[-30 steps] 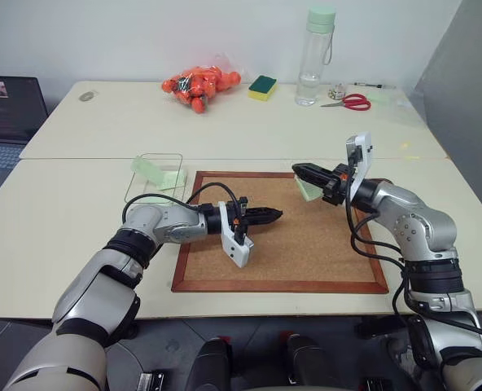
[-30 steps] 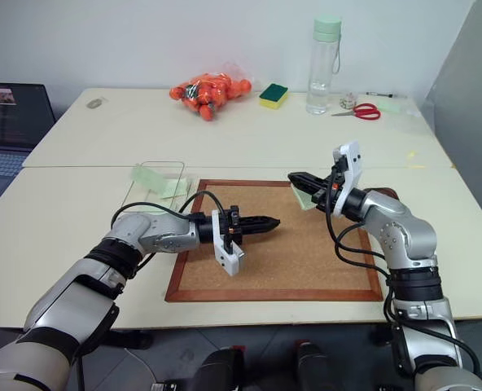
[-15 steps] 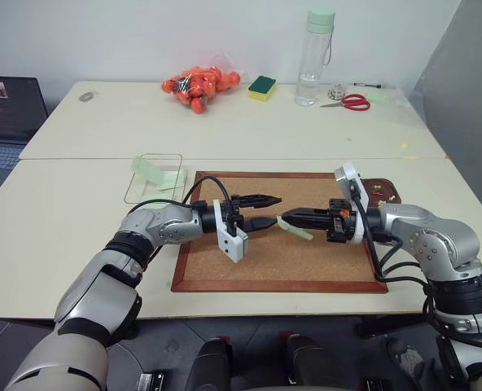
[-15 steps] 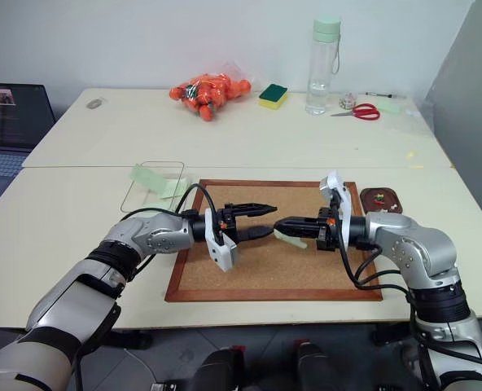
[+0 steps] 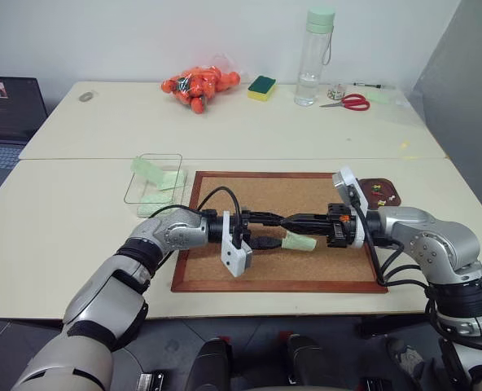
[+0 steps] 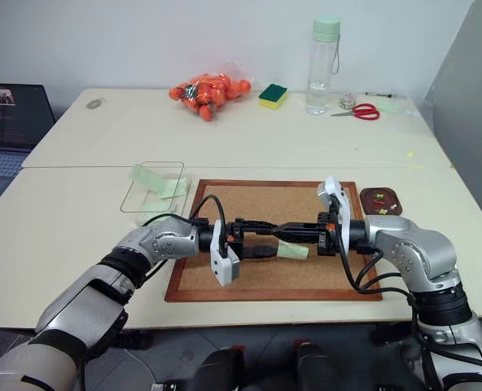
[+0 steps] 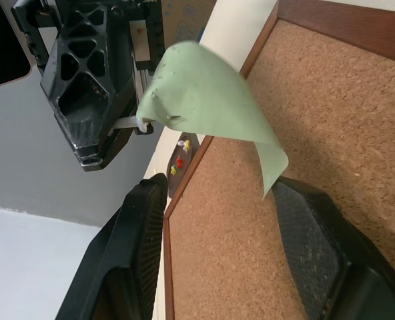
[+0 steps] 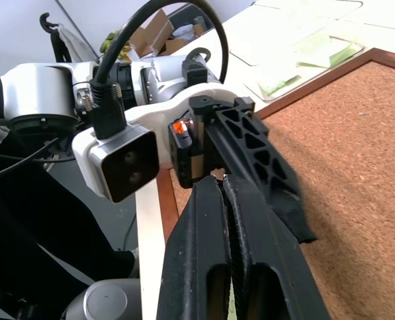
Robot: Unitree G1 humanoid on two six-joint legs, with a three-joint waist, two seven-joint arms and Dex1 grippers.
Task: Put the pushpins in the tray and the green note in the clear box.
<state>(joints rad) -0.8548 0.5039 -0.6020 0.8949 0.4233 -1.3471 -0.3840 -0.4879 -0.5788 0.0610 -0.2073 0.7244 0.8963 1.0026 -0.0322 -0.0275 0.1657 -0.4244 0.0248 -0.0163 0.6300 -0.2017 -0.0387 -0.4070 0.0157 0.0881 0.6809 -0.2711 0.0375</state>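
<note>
Cork fills the wood-framed board [image 5: 280, 232] that lies near the front edge of the table [image 5: 70, 204] in the left eye view. Above the middle of this board the two grippers meet tip to tip. The right gripper [image 5: 294, 221] has its fingers pressed together on the green note [image 5: 298, 243], which hangs curled just under them. The left gripper [image 5: 275, 230] has its fingers apart, one above and one below the note's edge, not closed on it. The clear box [image 5: 155, 177] sits just beside the board's far left corner, with pale green papers in it. The tray [image 5: 380, 191] lies just beside the far right corner of the board, and the pushpins [image 5: 379, 190] are inside it as small coloured dots.

In the right eye view the same scene shows: the note [image 6: 292, 251] droops between the two arms over the cork, and the tray [image 6: 379, 199] sits off the board's right edge.

In the left wrist view the note [image 7: 207, 100] is bent in a curve, its upper corner pinched by the right gripper [image 7: 141, 123], its lower corner between the left fingers [image 7: 314, 253], which stand wide apart. Yellow and red pushpins [image 7: 179, 155] show in the tray beyond the frame.

In the right wrist view the right fingers [image 8: 214, 267] are closed tight, and the left gripper's black finger [image 8: 264, 173] reaches just beside them over the cork. I cannot tell the note's place here.
</note>
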